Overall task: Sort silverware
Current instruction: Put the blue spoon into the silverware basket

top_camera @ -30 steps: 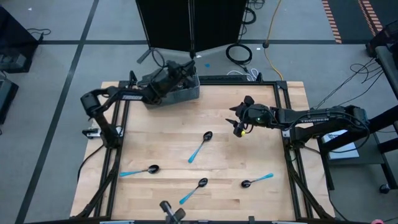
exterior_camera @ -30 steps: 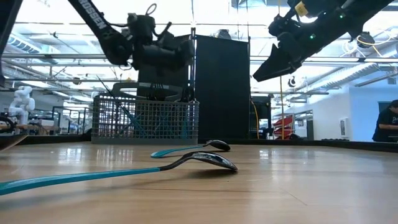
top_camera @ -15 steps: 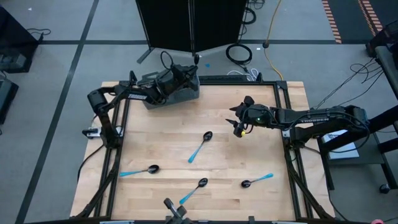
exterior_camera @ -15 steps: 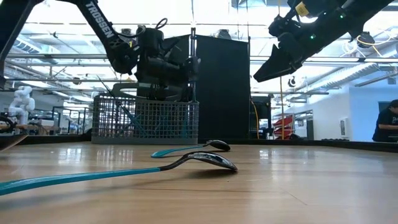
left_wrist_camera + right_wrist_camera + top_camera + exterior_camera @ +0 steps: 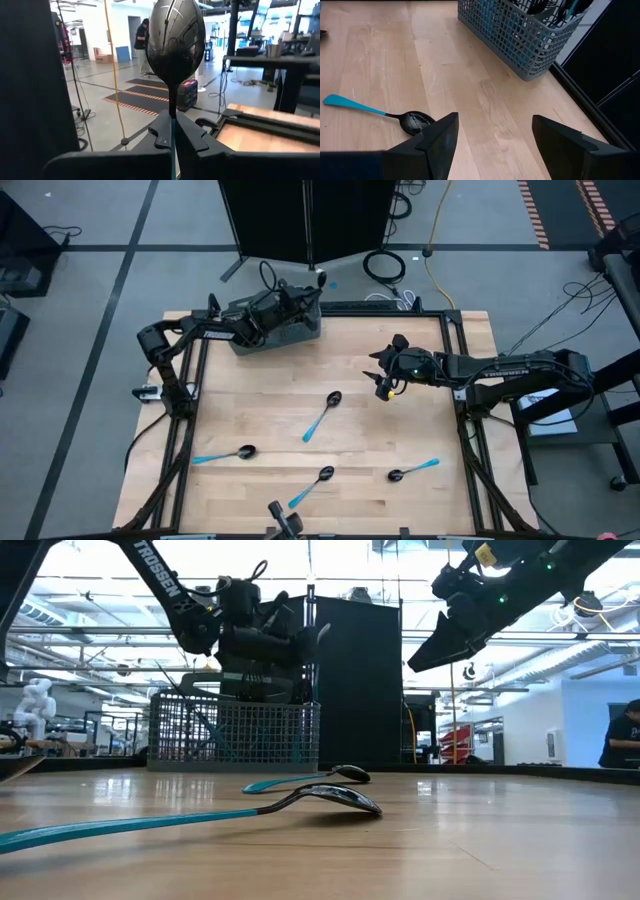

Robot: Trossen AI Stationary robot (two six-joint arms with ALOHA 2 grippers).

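Note:
My left gripper [image 5: 303, 298] hovers above the grey wire-mesh basket [image 5: 275, 330] at the table's far left, shut on a spoon whose dark bowl [image 5: 175, 37] sticks out past the fingers. In the low view that bowl [image 5: 318, 635] shows above the basket [image 5: 235, 732]. The basket holds blue-handled silverware [image 5: 570, 7]. Several blue-handled spoons lie flat on the table: [image 5: 322, 416], [image 5: 224, 454], [image 5: 310, 486], [image 5: 413, 470]. My right gripper [image 5: 385, 385] hangs open above the table right of centre, its fingers [image 5: 440, 135] apart over bare wood. My left gripper pinches the spoon between its two fingers [image 5: 187, 135] where the dark neck [image 5: 172, 110] meets the blue handle. The fingers lie along the spoon, roughly level. The spoon is lifted clear above the basket, its bowl pointing out past the fingertips toward the room beyond the table's far edge.
A tall black cabinet [image 5: 305, 220] stands just beyond the basket. A dark frame rims the table [image 5: 460, 360]. One spoon [image 5: 375, 114] lies near my right gripper. Bare wood spreads between the spoons [image 5: 260, 395]. A person [image 5: 145, 40] stands far off in the room.
My left gripper, shut on the spoon, has moved toward the table's right along the basket's top, staying above it. The spoon's bowl now shows clear of the gripper on its right side in the low view.

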